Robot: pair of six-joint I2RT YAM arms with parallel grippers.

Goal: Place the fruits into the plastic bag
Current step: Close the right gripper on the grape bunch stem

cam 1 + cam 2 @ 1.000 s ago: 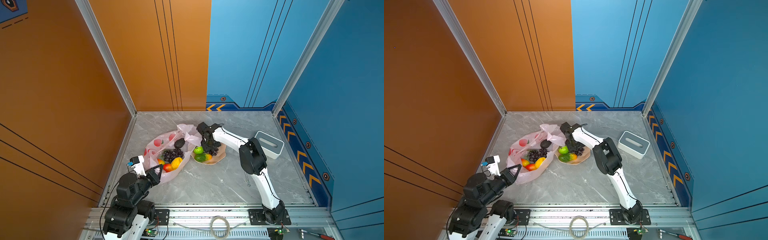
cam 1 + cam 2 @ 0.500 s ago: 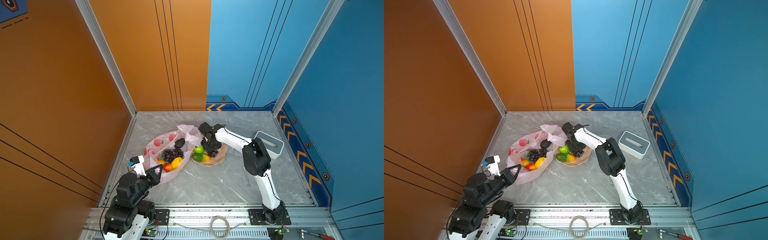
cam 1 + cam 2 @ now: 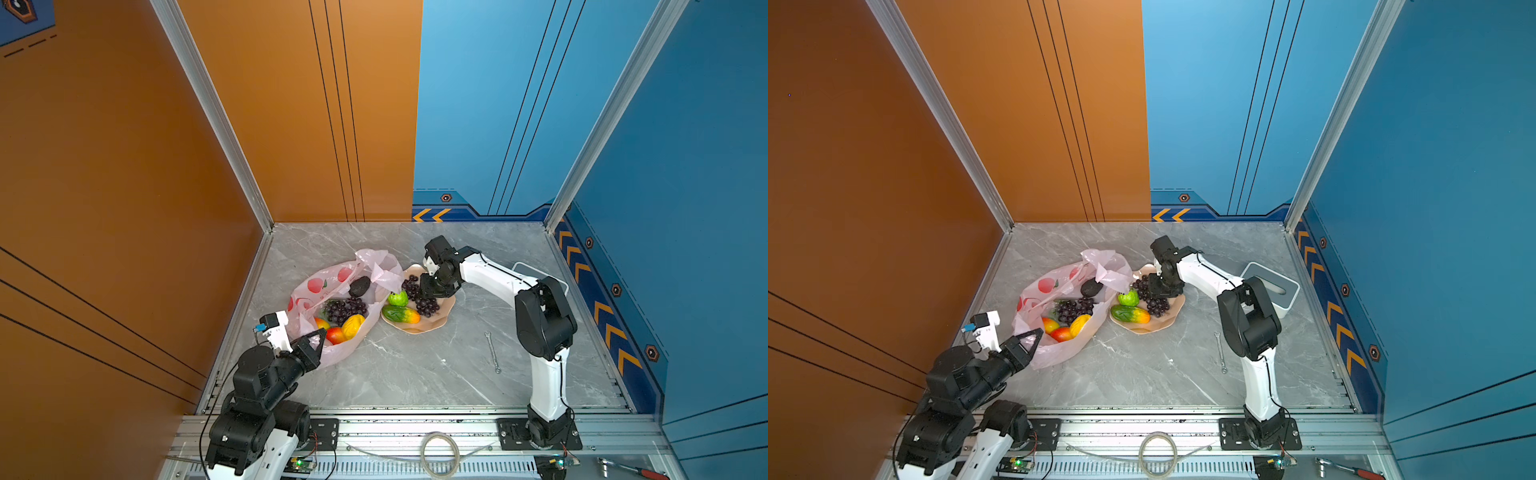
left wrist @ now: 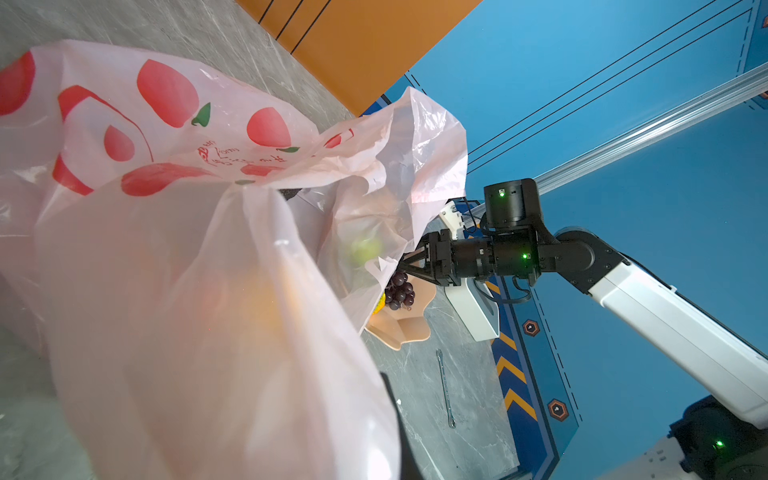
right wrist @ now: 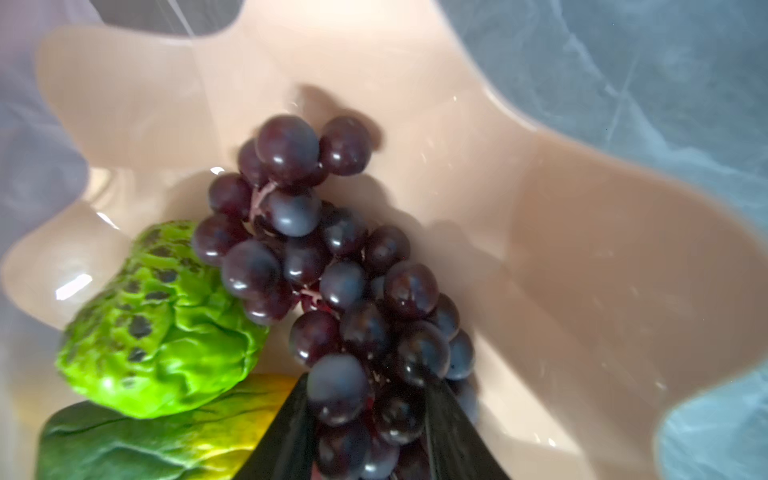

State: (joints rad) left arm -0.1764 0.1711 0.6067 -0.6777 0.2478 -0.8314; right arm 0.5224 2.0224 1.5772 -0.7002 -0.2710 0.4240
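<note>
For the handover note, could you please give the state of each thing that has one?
plastic bag: open, upright, fruits inside
left gripper: shut on plastic bag edge
right gripper: jaws astride grape bunch, grip unclear
grape bunch: resting in bowl
bowl: upright, holds three fruits

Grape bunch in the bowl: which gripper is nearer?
Right. The right gripper has a finger on either side of the grape bunch in the bowl. The left gripper is well off, shut on the near edge of the plastic bag.
</note>
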